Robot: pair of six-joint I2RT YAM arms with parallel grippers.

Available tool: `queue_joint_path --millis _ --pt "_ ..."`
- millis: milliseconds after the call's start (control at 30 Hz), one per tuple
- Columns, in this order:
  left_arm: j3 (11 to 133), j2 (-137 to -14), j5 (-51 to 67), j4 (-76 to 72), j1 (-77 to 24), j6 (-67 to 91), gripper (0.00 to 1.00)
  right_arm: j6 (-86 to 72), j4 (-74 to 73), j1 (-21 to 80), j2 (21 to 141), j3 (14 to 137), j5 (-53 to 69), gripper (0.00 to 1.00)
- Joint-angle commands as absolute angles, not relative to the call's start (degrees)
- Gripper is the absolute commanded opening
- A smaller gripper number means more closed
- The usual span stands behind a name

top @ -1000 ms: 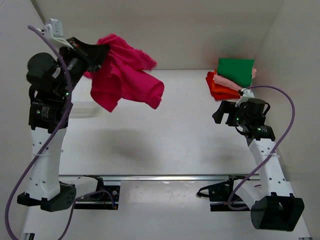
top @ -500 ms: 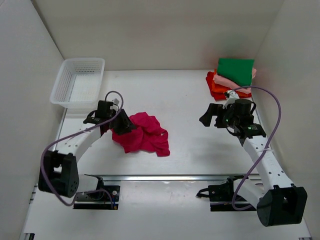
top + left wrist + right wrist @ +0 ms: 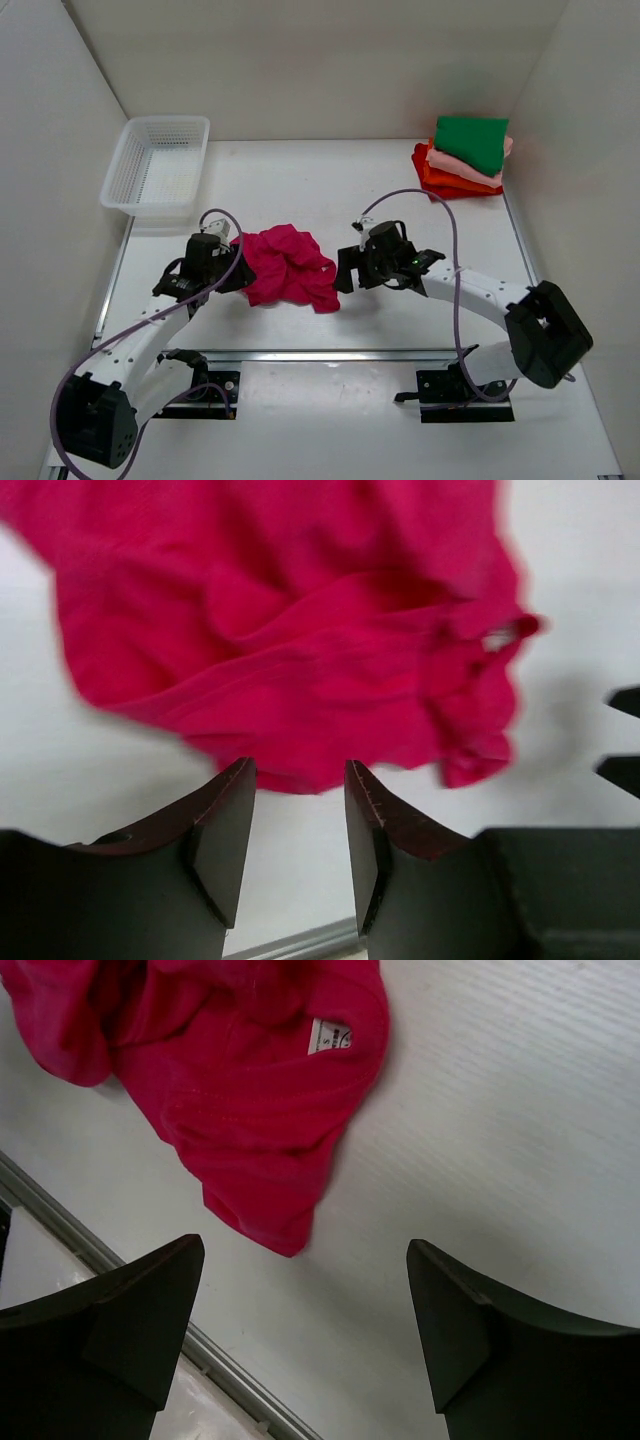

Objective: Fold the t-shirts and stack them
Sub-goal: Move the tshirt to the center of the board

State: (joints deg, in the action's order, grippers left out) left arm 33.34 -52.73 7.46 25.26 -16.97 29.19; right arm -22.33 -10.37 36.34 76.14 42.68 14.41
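Obs.: a crumpled magenta-pink soft cloth t-shirt (image 3: 290, 265) is seen heaped on the white table (image 3: 400, 200), near its front edge, between the two arms. A stack of folded cloth rectangles (image 3: 465, 155), green on top, is noted at the far right corner. A white plastic mesh basket (image 3: 165, 120) is noted at far left.

Left gripper (image 3: 298, 775): released, jaws parted. Only bare table is seen between them, and the shirt's near edge lies just ahead.

Right gripper (image 3: 305, 1248): jaws spread wide, nothing held. A pointed fold of the shirt lies just ahead.

Handling (judged): the cloth is taken to be light, limp, unbreakable and not slippery. No shape is expected to be kept when it is lifted. Several layers may be caught in one pinch.

Hold (judged): single-layer edges are preferred, namely the pointed fold on the right and the near edge on the left. The collar is marked by a white size tag (image 3: 328, 1035). Shoulders and sleeves cannot be told apart in the heap.
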Motion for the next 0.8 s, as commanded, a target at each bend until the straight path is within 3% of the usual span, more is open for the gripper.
queue_joint_path --millis 0,233,467,767 --pt "31.12 -53.52 0.09 23.13 -17.14 25.58 0.52 -24.35 -5.72 39.02 79.18 45.44 10.55 0.8" --pt "29.35 -59.65 -3.17 14.6 -18.45 23.99 0.55 -25.31 -4.74 42.44 85.5 46.75 8.53 0.87" --pt "31.56 -64.16 -2.98 13.72 -24.86 29.61 0.54 -26.89 -4.83 45.97 88.68 47.73 6.24 0.82" --pt "30.4 -59.51 -4.48 11.42 -22.68 32.43 0.54 -26.37 -5.01 47.02 89.56 47.37 6.76 0.82"
